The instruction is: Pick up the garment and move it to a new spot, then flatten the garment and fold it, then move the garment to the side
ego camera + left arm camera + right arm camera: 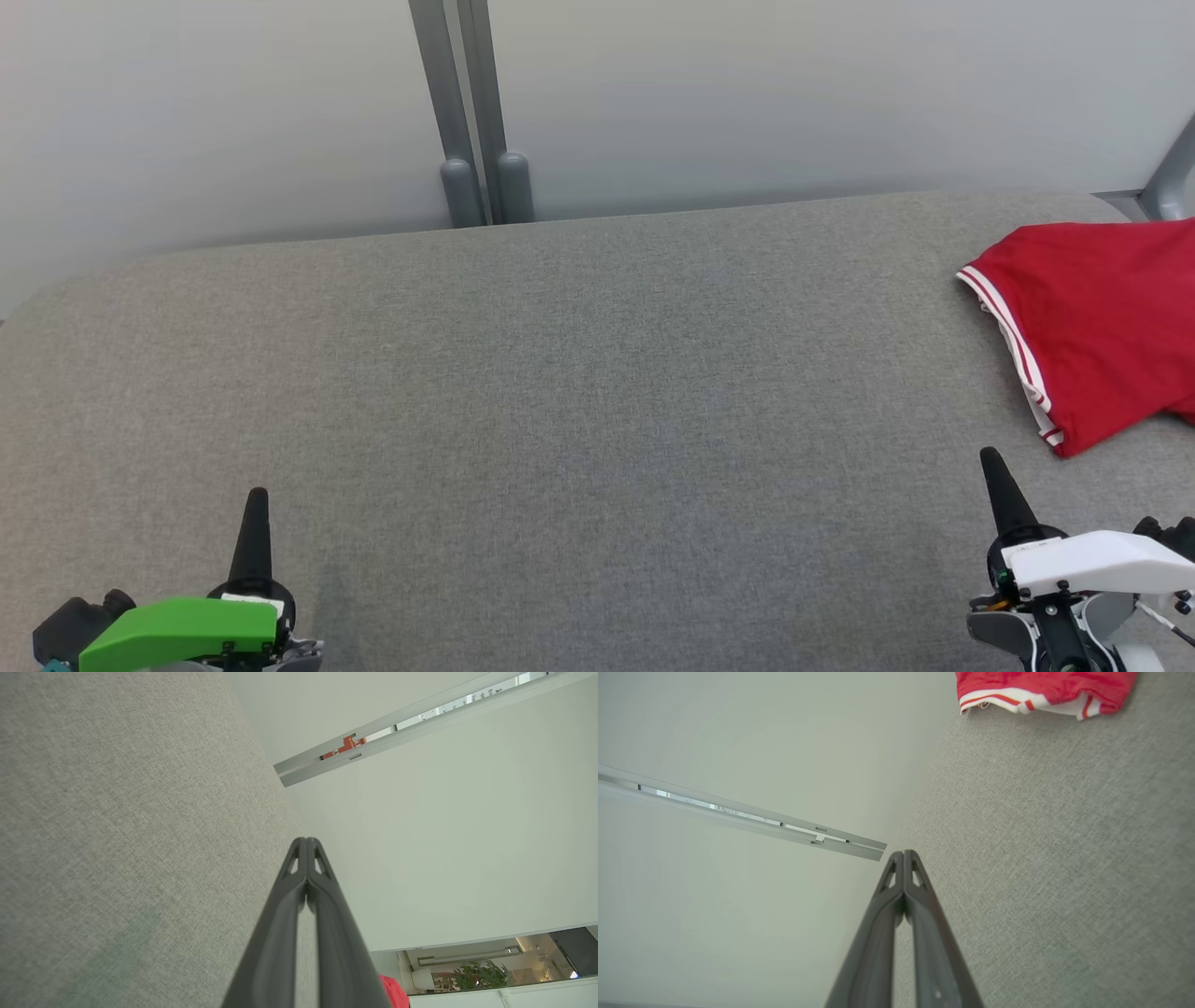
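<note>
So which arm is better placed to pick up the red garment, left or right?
Right. The right claw lies just short of the red garment at the right end of the grey surface; the left claw is far across it.

The garment (1102, 317), at three o'clock, is red with white-striped trim. The surface (560, 420) is mottled grey. The black left gripper (257, 497) wears green, the black right gripper (991, 460) white.

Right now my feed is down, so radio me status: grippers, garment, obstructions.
Left gripper shut, empty. Right gripper likewise. Red garment far right on grey surface, ungripped. Nothing blocking it.
</note>
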You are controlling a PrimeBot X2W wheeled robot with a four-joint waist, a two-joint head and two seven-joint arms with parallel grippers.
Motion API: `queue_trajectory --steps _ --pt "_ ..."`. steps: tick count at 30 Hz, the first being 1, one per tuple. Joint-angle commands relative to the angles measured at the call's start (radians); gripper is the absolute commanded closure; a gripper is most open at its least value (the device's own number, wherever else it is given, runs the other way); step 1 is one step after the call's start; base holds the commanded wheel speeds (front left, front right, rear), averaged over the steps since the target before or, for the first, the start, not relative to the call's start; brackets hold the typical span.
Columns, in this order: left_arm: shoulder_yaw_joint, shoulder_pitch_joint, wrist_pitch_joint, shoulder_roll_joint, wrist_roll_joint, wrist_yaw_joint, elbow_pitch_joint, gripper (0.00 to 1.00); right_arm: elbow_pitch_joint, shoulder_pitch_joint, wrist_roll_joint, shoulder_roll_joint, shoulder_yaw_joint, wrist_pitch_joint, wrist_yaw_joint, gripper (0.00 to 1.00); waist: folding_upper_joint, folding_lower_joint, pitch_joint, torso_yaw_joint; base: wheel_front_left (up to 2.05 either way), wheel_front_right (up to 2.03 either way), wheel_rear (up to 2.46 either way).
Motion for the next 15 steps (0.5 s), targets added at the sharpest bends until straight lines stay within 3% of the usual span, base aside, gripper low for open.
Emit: queue_trajectory --steps 1,15 --pt "0.005 -0.027 0.006 0.008 -0.022 -0.009 -0.003 1.00 -0.003 -0.023 0.028 -0.002 -0.003 0.008 0.001 1.00 0.0000 0.0000 0.000 0.000 0.00 0.00 0.00" --pt "0.014 -0.053 0.040 0.009 -0.136 -0.019 0.001 1.00 0.004 -0.044 0.157 0.000 -0.006 0.040 0.001 1.00 0.0000 0.0000 0.003 -0.004 0.00 0.00 0.00"
